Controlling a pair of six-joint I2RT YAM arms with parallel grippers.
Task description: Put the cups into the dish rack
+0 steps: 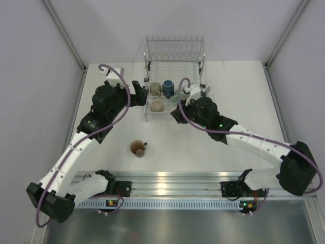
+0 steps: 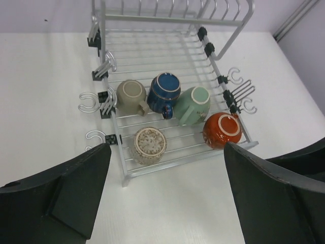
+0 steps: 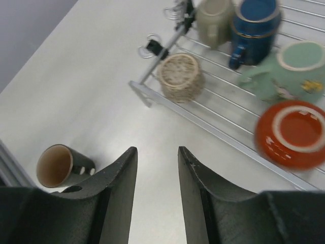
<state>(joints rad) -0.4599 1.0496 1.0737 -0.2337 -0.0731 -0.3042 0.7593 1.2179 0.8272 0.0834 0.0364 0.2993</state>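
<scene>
Starting nearest the arm bases, you have the black cup (image 1: 137, 148) alone on the table (image 1: 238, 96), mouth up with a tan inside. It sits at about 7 o'clock from the dish rack (image 1: 174, 65) and well apart from it.

Beyond it, your right gripper (image 3: 157, 152) hangs over bare table just short of the rack's near rail. Its jaws are parted by a narrow gap and hold nothing. In its wrist view the black cup (image 3: 65, 165) lies at 8 o'clock.

Your left gripper (image 2: 166, 157) hovers at the rack's 9 o'clock side with the jaws spread wide, also holding nothing.

Five cups sit in the rack's near half. The speckled beige cup (image 2: 150, 145) is in the near left corner. The orange-red cup (image 2: 222, 129) is by the near right corner.

Behind them runs a row from 9 to 3 o'clock: the plain beige cup (image 2: 131, 96), the dark blue cup (image 2: 164, 91) and the mint-green cup (image 2: 193, 104). The mint-green cup is tilted, and these three sit close together.

The far half of the wire floor is bare. The upright tines (image 2: 172, 7) stand along the far end at 12 o'clock.
</scene>
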